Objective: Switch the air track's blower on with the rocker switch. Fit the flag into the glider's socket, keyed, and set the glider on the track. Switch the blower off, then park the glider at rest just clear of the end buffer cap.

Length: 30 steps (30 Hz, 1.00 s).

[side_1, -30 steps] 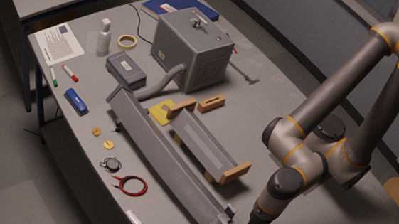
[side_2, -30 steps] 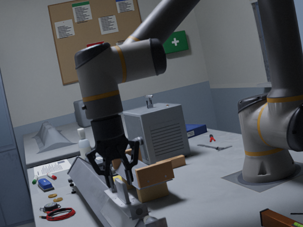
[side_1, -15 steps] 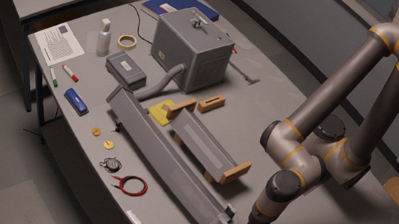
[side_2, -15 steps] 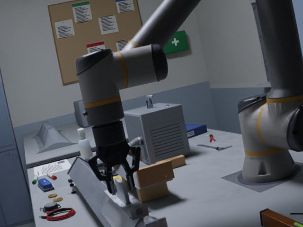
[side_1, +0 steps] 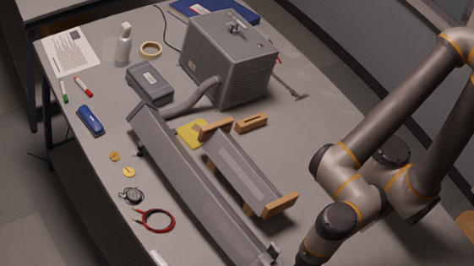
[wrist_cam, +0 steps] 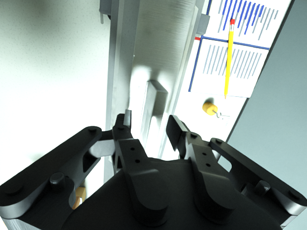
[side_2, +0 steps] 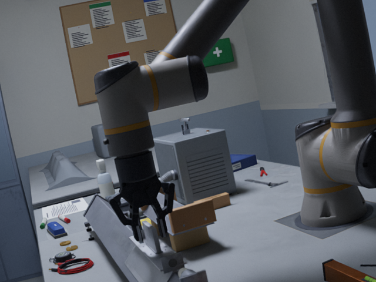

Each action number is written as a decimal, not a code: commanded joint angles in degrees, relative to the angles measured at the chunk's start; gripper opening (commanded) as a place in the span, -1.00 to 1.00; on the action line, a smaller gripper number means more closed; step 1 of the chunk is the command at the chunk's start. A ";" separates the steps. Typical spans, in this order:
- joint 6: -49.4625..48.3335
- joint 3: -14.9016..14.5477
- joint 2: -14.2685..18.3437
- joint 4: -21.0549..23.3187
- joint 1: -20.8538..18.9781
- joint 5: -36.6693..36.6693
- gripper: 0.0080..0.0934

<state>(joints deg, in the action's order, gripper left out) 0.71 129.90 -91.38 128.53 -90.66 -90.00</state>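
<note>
My gripper (side_2: 150, 235) hangs open at the near end of the air track (side_1: 190, 182), holding nothing. Its fingers stand either side of the grey flag (side_2: 151, 235), which stands upright on the glider (side_2: 152, 258) on the track. In the wrist camera the flag (wrist_cam: 152, 109) shows as a thin grey plate between my fingers (wrist_cam: 148, 128). The end buffer cap (side_2: 186, 273) is just beyond the glider at the track's near end. The grey blower box (side_1: 226, 62) sits at the far end of the table, its switch (side_1: 233, 26) on top.
The wooden-ended cradle (side_1: 246, 173) lies right beside the track, its near block (side_2: 189, 223) close to my fingers. A yellow pad (side_1: 190, 132), a slotted wooden block (side_1: 251, 123) and a grey box (side_1: 149, 83) lie farther along. Red cable (side_1: 158, 220) and stopwatch (side_1: 131, 195) lie left of the track.
</note>
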 commanded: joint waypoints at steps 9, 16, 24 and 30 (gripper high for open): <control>0.00 -0.04 -0.02 0.02 0.00 0.00 -0.31; 0.00 -0.04 -0.02 0.02 0.00 0.00 -0.64; 0.00 -0.04 -0.02 0.02 0.00 0.00 -1.00; 0.00 -0.04 -0.02 0.02 0.00 0.00 -1.00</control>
<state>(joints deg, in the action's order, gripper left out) 0.71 129.90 -91.40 128.50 -90.66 -90.01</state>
